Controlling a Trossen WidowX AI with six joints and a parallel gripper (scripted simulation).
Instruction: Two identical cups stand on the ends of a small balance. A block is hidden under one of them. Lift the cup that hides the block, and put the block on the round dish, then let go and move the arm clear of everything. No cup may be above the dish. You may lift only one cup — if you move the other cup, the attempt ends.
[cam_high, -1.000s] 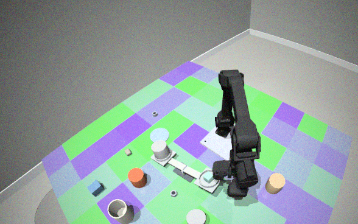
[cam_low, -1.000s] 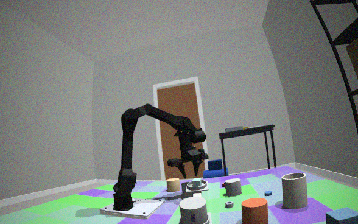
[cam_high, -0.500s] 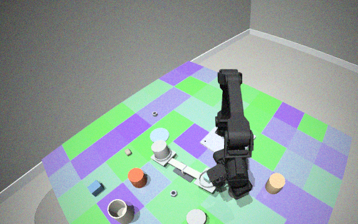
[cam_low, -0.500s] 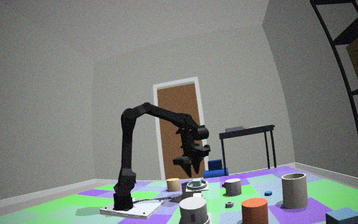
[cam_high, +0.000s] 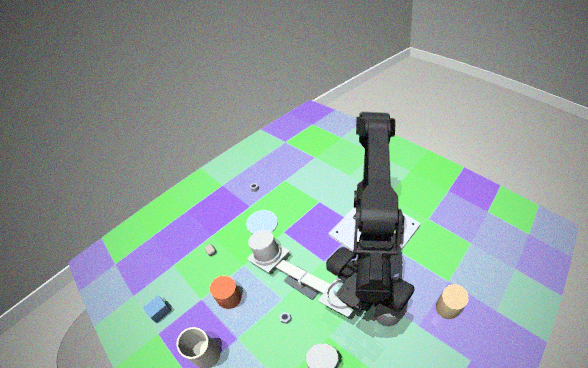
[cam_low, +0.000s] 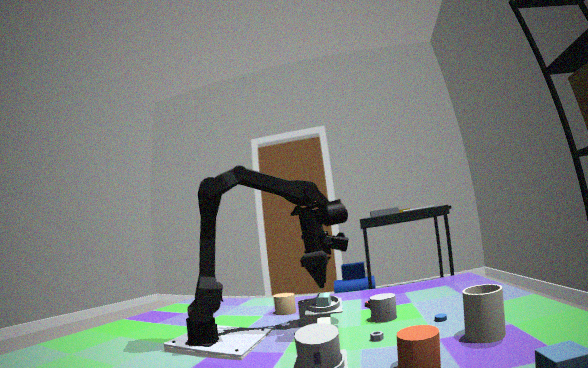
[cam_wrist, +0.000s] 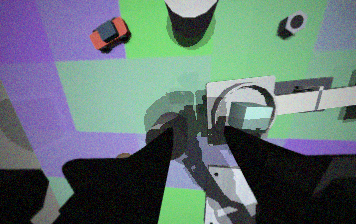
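The teal block sits uncovered in the ring at one end of the balance. My gripper is open and empty, pointing down above the table near that end; its fingertips and the block are hidden in the top view. One grey cup stands off the balance on the table, in shadow beside the block's end. The other grey cup stands upright on the far end. The round pale-blue dish lies just behind that cup, with nothing on it.
A tan cylinder, a white-topped cylinder and a toy car are near the arm. An orange cylinder, a tall open beige cup and a blue block stand farther off.
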